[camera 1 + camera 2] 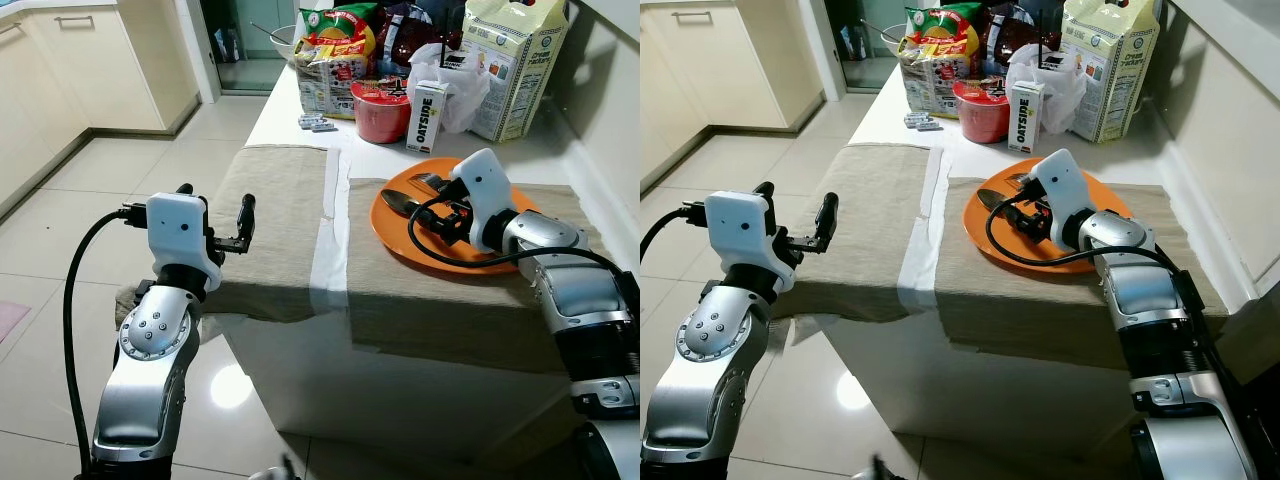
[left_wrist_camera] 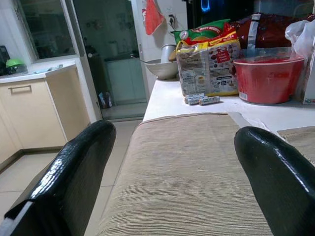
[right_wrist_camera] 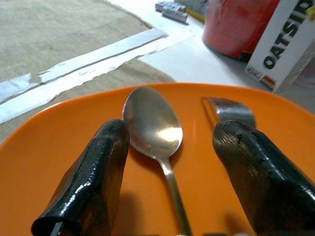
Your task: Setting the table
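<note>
On the left, the left end effector (image 1: pixel 228 222) hovers at the near edge of the beige woven cloth placemat (image 1: pixel 275 215) that drapes over the white tabletop (image 1: pixel 290 105), its two black fingers spread wide apart with nothing between them. A strip of bare white surface separates this mat from a second beige woven cloth placemat (image 1: pixel 440 295) to its right. On that second mat rests the round orange plastic plate (image 1: pixel 395 230), and lying on the plate is a silver metal spoon (image 3: pixel 153 129), bowl facing up, beside a silver fork. The right end effector (image 1: pixel 440 215) is lowered over the plate; its black fingers (image 3: pixel 93 172) stand apart on either side of the spoon's handle, one close beside the bowl, gripping nothing. Behind the plate, further back on the tabletop, stand a red plastic bowl-shaped container (image 1: pixel 380 110), a small white "OATSIDE" carton (image 1: pixel 427 117), a white plastic bag (image 1: pixel 455 85), and a large pale cracker bag (image 1: pixel 512 60). Colourful snack packets (image 1: pixel 335 50) sit at the far end.
</note>
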Available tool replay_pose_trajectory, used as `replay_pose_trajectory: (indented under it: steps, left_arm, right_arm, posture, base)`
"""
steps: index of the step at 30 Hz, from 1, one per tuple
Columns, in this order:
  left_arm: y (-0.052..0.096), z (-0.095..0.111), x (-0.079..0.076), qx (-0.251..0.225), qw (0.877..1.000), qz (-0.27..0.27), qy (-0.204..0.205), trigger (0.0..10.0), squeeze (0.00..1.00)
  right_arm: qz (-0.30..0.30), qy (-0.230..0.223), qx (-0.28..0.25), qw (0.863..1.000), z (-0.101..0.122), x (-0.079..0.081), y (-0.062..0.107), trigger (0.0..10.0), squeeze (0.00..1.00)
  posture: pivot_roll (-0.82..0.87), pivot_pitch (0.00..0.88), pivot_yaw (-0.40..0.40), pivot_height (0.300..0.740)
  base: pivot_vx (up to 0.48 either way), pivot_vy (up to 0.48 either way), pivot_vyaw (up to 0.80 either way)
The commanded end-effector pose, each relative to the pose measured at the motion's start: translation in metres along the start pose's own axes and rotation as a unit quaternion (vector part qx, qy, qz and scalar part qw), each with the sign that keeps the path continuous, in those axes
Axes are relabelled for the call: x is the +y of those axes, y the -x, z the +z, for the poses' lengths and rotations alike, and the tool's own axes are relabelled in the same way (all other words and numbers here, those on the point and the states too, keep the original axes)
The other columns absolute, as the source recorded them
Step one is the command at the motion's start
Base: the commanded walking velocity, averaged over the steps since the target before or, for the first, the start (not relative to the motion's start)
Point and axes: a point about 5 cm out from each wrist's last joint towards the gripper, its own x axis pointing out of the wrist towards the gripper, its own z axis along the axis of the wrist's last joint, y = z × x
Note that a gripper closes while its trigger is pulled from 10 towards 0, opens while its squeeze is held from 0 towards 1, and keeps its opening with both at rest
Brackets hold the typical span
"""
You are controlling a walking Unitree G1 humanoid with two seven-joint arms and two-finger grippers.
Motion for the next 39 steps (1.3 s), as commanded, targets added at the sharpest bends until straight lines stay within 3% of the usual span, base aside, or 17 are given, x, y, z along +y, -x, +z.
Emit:
replay_pose_trajectory:
  steps: [1,11,28,29,30,31,39]
  left_arm:
    - [0.002,0.002,0.002,0.001,1.000,0.008,-0.005,10.0,0.00]
    - [0.002,0.001,0.001,0.002,1.000,0.008,-0.001,10.0,0.00]
    - [0.000,0.003,0.002,0.003,1.000,0.011,0.003,10.0,0.00]
    - [0.000,0.003,0.002,0.004,1.000,0.011,0.005,10.0,0.00]
    - [0.000,0.003,0.002,0.004,1.000,0.012,0.005,10.0,0.00]
    - [0.000,0.003,0.002,0.005,1.000,0.012,0.006,10.0,0.00]
    - [-0.001,0.002,0.002,0.007,1.000,0.013,0.008,10.0,0.00]
  right_arm:
    - [0.020,0.003,0.004,1.000,0.000,0.003,0.002,10.0,0.00]
    - [0.023,-0.004,0.036,0.999,-0.014,0.004,-0.008,10.0,0.00]
    - [-0.026,-0.028,0.080,0.996,-0.025,0.006,-0.022,10.0,0.00]
    - [-0.036,-0.033,0.083,0.995,-0.026,0.006,-0.023,10.0,0.86]
    - [-0.038,-0.035,0.084,0.995,-0.026,0.005,-0.023,10.0,0.86]
    - [-0.040,-0.035,0.084,0.995,-0.026,0.005,-0.023,10.0,1.00]
    - [-0.044,-0.042,0.086,0.994,-0.026,0.005,-0.024,10.0,1.00]
  posture:
    - [-0.10,0.000,0.078,0.740]
    - [-0.10,0.000,0.076,0.740]
    - [-0.10,0.008,0.074,0.740]
    - [-0.10,0.008,0.074,0.740]
    - [-0.10,0.008,0.074,0.740]
    - [-0.10,0.008,0.074,0.740]
    - [-0.10,0.004,0.074,0.740]
  base:
    - [0.000,0.000,0.00]
    - [0.000,0.000,0.00]
    - [0.000,0.000,0.00]
    - [0.000,0.000,0.00]
    - [0.000,0.000,0.00]
    - [0.000,0.000,0.00]
    - [0.000,0.000,0.00]
